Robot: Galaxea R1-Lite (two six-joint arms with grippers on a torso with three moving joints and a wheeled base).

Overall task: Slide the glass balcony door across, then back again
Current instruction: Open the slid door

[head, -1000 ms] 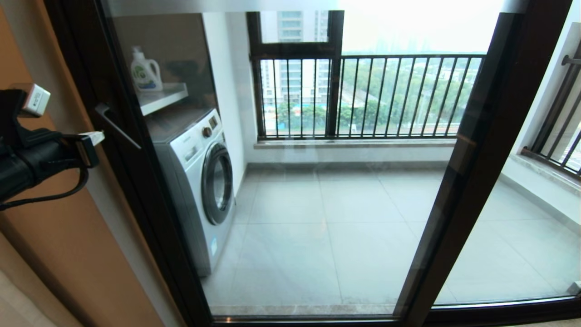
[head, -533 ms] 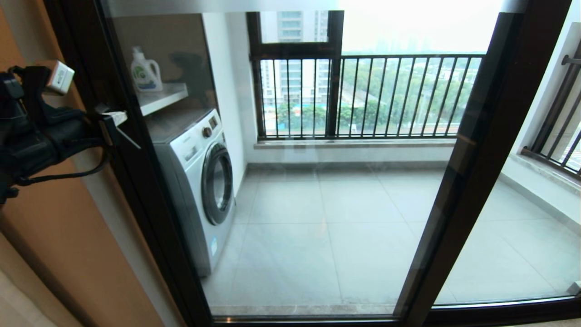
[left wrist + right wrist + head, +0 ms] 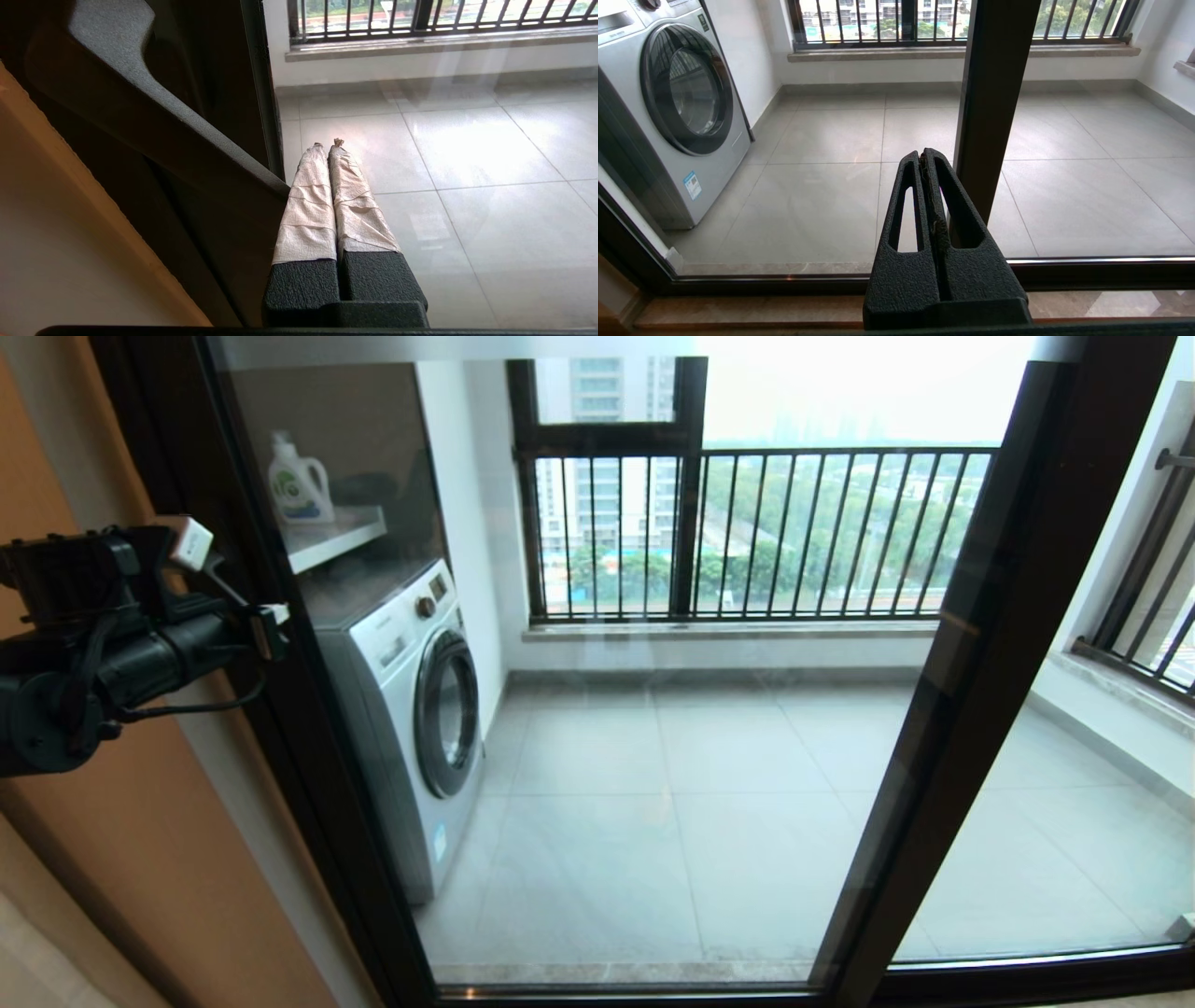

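Left gripper [image 3: 271,627] has moved right and now sits at the door handle [image 3: 229,602].

A moment ago it was further left and higher. The glass balcony door [image 3: 597,728] is shut, its left edge by the wall. The left wrist view shows the taped fingers [image 3: 310,200] pressed together, holding nothing, just beside the handle [image 3: 154,107]. The right gripper [image 3: 928,161], seen only in its wrist view, is closed too, low before the glass. A bottle [image 3: 299,481] stands on a shelf [image 3: 341,537] above the washing machine [image 3: 411,709].
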